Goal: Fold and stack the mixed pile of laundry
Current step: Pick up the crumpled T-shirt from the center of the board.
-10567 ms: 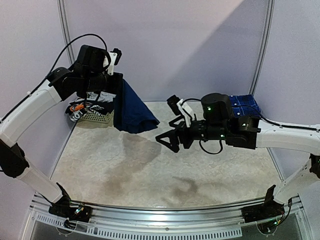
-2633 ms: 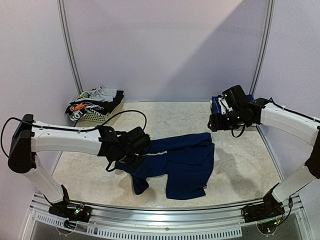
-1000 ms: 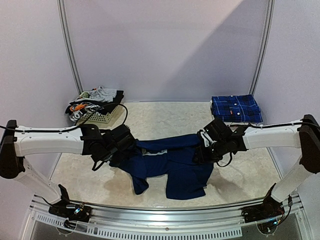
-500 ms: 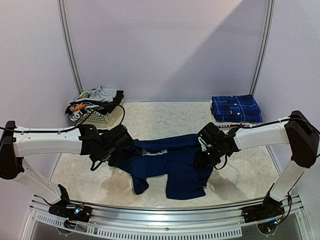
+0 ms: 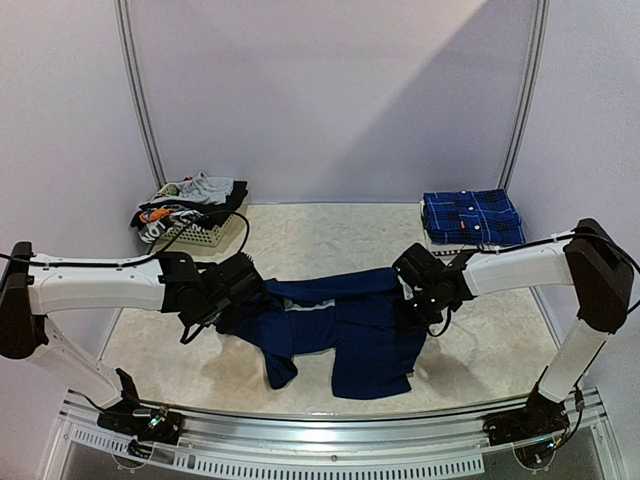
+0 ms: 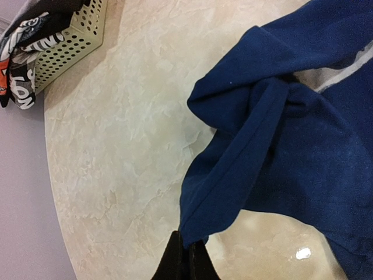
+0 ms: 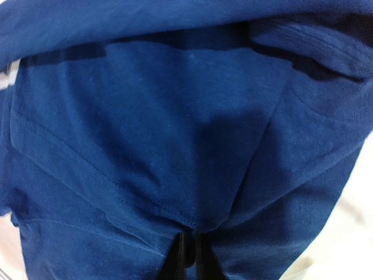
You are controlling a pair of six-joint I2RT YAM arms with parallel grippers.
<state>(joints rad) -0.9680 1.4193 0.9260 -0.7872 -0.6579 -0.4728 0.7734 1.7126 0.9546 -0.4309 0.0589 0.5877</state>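
Left claw (image 6: 187,258) and right claw (image 7: 187,252) each pinch the navy T-shirt (image 5: 345,335); white basket (image 5: 203,236) holds heaped mixed garments (image 5: 195,197).

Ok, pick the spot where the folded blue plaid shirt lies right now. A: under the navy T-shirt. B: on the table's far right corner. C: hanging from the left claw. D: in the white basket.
B: the plaid shirt lies folded flat on the table at its far right corner, well apart from the basket on the far left and the navy T-shirt spread in the middle.
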